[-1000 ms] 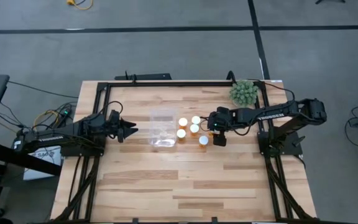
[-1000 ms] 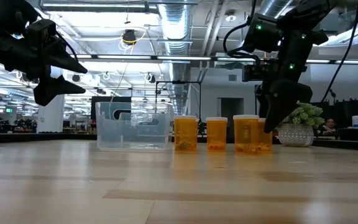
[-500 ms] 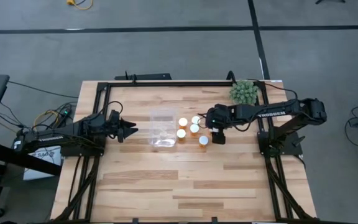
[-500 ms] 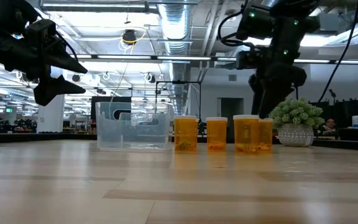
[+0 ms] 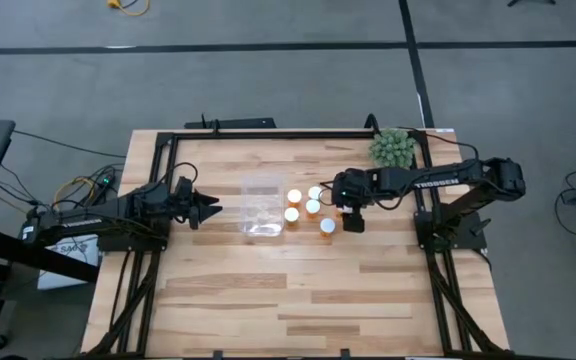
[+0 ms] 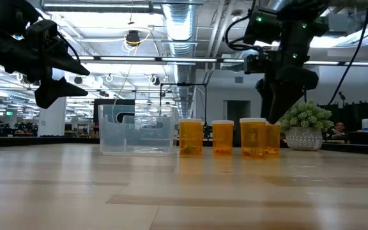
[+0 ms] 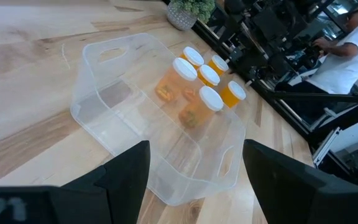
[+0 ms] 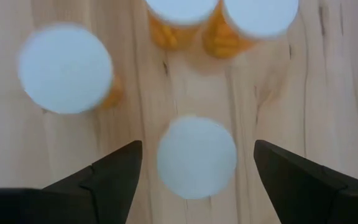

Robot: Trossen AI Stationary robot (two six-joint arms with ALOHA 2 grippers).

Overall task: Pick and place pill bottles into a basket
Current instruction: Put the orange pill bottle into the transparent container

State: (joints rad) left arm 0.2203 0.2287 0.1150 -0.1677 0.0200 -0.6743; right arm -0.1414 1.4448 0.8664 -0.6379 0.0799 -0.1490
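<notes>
The pill bottles (image 5: 306, 209) stand upright in a tight cluster near the middle of the table (image 5: 288, 300), five white caps showing in the high view, with a sixth seemingly under the right arm at the cluster's 3 o'clock edge; the left wrist view shows six caps. At the cluster's 9 o'clock, just beside it, sits the basket (image 5: 262, 207), and a pale round shape or two inside it may be a bottle already delivered, though I cannot tell for sure through the clear plastic. So the job looks barely started at best: most bottles remain on the wood. The right gripper (image 8: 195, 163) hangs directly over one bottle (image 8: 196, 157), fingers spread wide to either side of its cap and not yet touching it, so a grasp seems the step in hand. Three more caps lie just beyond that one. The left gripper (image 7: 194, 165) waits at the basket's 9 o'clock, fingers apart, holding nothing. A potted plant (image 5: 393, 148) sits at 1 o'clock from the bottles, well clear.
</notes>
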